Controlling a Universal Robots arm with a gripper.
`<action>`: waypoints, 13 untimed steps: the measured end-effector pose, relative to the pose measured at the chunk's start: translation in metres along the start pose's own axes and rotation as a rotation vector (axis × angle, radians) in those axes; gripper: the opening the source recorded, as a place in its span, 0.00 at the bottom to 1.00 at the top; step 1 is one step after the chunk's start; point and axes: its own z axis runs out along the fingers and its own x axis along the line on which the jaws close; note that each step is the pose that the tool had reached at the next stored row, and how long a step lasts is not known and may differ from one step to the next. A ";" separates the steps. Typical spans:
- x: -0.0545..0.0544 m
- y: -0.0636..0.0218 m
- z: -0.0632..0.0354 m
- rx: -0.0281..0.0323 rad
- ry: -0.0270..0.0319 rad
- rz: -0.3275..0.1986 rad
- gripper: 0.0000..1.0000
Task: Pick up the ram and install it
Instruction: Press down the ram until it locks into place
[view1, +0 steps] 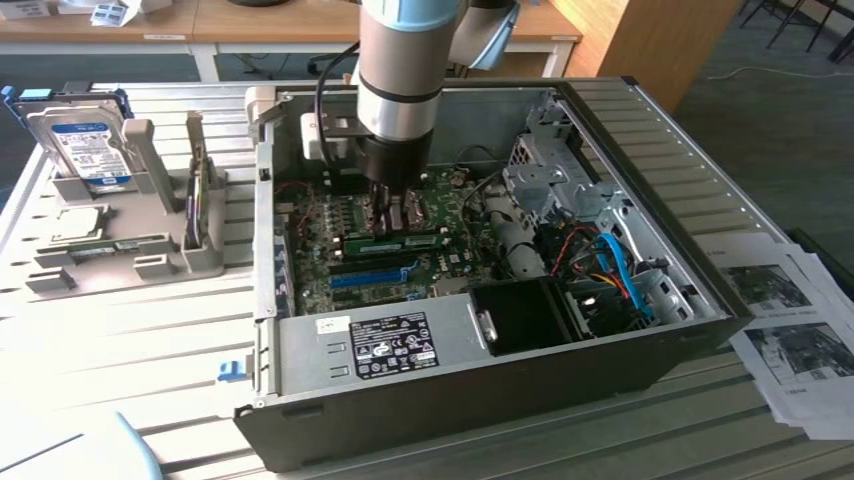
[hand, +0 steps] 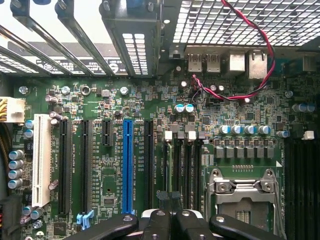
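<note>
The ram (view1: 398, 243), a narrow green stick with dark chips, stands on edge in a memory slot on the motherboard (view1: 327, 215) inside the open computer case (view1: 441, 350). My gripper (view1: 387, 218) reaches straight down into the case. Its shut fingers end right at the ram's top edge, near the stick's middle. I cannot tell whether they touch it. In the wrist view the gripper (hand: 169, 197) hangs shut over the black memory slots (hand: 182, 165), whose white clips sit at the far end. From this angle the ram cannot be told apart from the slots.
An empty silver processor socket (hand: 245, 195) lies beside the memory slots, and a blue expansion slot (hand: 127, 165) lies on their other side. At the exterior view's left, a grey rack (view1: 160, 260) holds a hard drive (view1: 83, 145) and a square processor (view1: 78, 222). Papers (view1: 794, 330) lie at its right.
</note>
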 end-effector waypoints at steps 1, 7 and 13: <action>0.000 0.0000 0.0000 0.0000 0.0000 0.000 0.09; 0.000 0.0000 0.0005 0.0001 -0.0003 0.000 0.09; 0.000 -0.0001 0.0032 0.0000 -0.0001 0.000 0.09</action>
